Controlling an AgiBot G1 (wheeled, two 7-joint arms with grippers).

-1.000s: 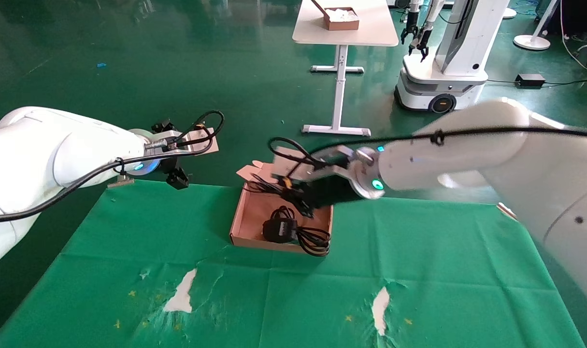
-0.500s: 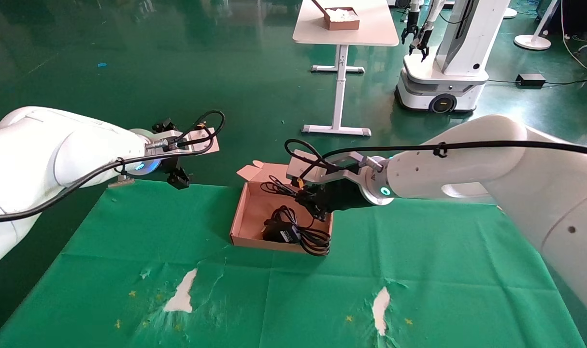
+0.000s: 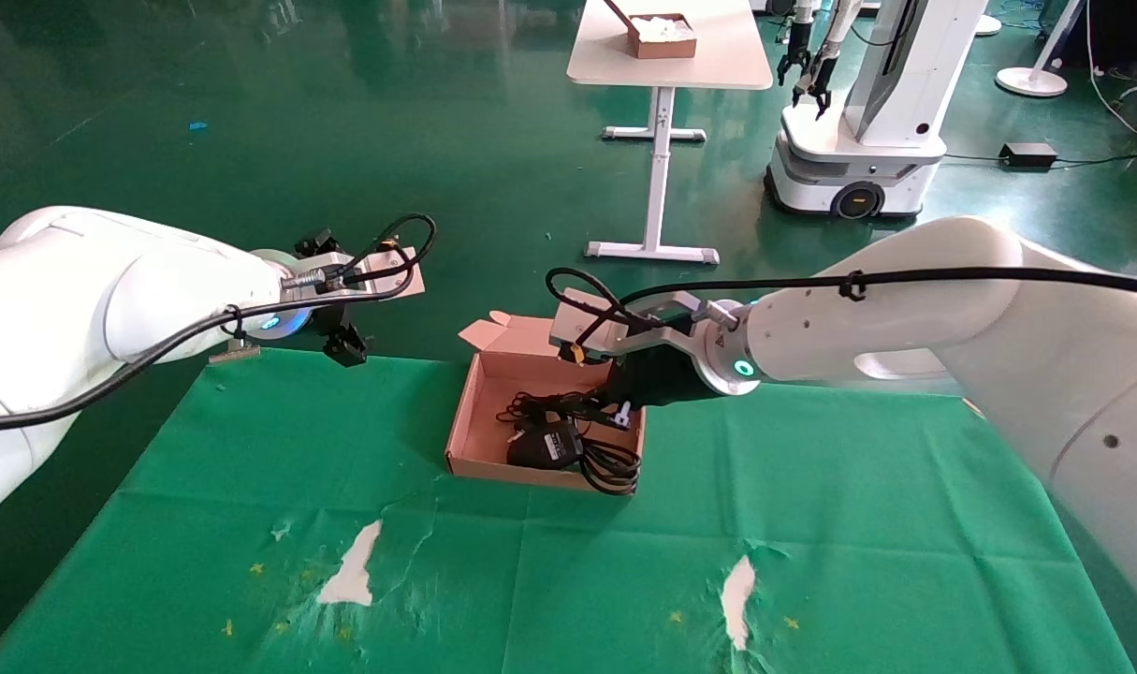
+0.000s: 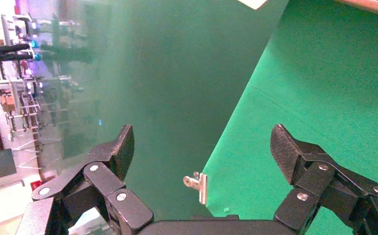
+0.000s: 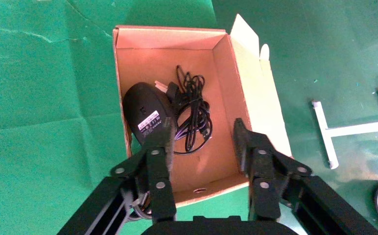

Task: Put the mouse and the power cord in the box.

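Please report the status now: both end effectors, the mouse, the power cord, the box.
Right end effector open above box. Mouse inside; power cord over its rim. Left end effector open, idle.

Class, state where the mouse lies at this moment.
The mouse lies upside down inside the box, against a side wall, its thin cable bundled beside it; the open right gripper hovers just above.

A robotics lab: glossy green floor, a second wheeled white robot parked beside a white pedestal desk, and a worn green cloth over the work desk.
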